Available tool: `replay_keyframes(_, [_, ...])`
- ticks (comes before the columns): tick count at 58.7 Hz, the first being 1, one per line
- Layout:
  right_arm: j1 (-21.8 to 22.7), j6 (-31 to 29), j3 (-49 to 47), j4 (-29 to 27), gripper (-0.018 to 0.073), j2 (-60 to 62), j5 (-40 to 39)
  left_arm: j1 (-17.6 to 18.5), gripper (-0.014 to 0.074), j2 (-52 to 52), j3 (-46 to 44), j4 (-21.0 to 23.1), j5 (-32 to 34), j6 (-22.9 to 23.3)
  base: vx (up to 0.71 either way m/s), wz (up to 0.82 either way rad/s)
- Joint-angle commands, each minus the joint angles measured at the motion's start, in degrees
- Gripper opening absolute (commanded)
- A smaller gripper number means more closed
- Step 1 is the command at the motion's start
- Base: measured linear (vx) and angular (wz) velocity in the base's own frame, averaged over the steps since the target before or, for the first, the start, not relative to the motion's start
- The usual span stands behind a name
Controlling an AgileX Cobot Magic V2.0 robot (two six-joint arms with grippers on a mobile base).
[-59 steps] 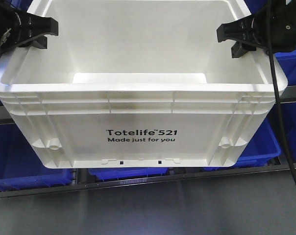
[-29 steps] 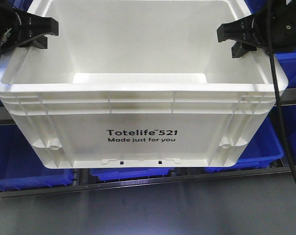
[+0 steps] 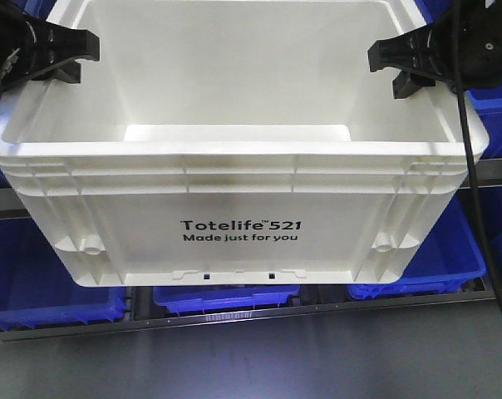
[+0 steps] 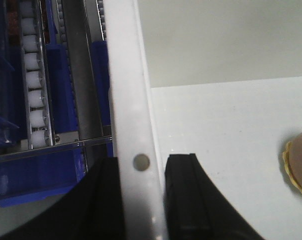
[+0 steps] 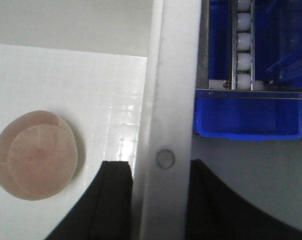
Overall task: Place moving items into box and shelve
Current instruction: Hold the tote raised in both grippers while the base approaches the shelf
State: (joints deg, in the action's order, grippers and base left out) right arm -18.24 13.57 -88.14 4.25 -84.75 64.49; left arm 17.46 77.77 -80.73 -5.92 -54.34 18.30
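One round thing in box point(image 5: 166, 100) — front misses it.

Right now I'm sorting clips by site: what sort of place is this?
Likely a warehouse or stockroom shelf: rows of blue bins, a roller track beside them, and a white Totelife crate.

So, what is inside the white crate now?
A pinkish-tan round thing lies on the crate floor. The left wrist view shows the edge of a round thing too; I cannot tell whether it is the same thing. In the front view the near wall hides the floor.
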Motion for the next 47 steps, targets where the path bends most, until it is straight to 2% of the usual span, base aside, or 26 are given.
replay_keyframes(1, [0.5, -0.8, -2.4, 3.0, -0.0005, 3.2, -4.8, -0.3, 0.0002, -2.7, -2.2, -2.9, 6.8, -0.3, 0.06, 0.02])
replay_keyframes(47, [0.5, -0.8, -2.4, 3.0, -0.0005, 3.2, -4.8, -0.3, 0.0002, -2.7, -2.2, -2.9, 6.8, -0.3, 0.07, -0.02])
